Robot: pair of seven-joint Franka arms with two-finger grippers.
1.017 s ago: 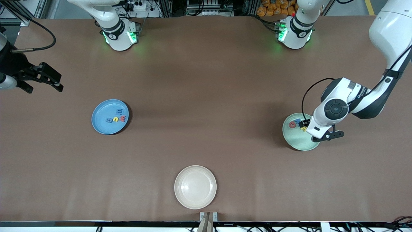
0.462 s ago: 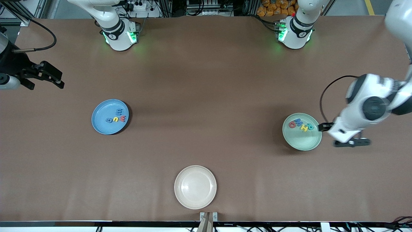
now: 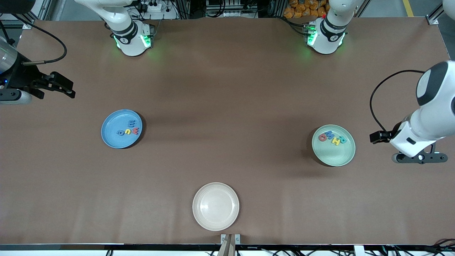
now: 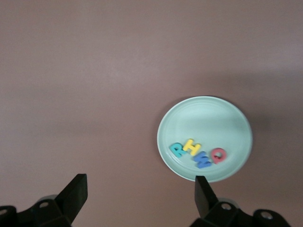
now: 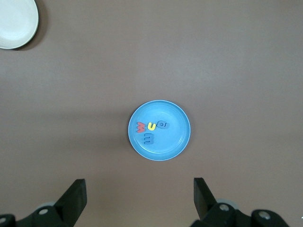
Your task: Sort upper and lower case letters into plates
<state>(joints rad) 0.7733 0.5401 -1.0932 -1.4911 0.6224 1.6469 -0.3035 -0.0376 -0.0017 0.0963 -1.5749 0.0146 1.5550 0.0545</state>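
Four small toy letters [image 3: 129,128] lie in the round mid-blue plate [image 3: 112,133]; four more [image 3: 332,137] in the pale mint green plate [image 3: 337,156]. Left end effector [image 4: 139,189] released, above bare worktop [image 3: 227,106] beside the mint plate. Right end effector [image 5: 139,191] released, raised at its worktop end.

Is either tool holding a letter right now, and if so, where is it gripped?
Nothing is held. The left tool and right tool are both open and empty.
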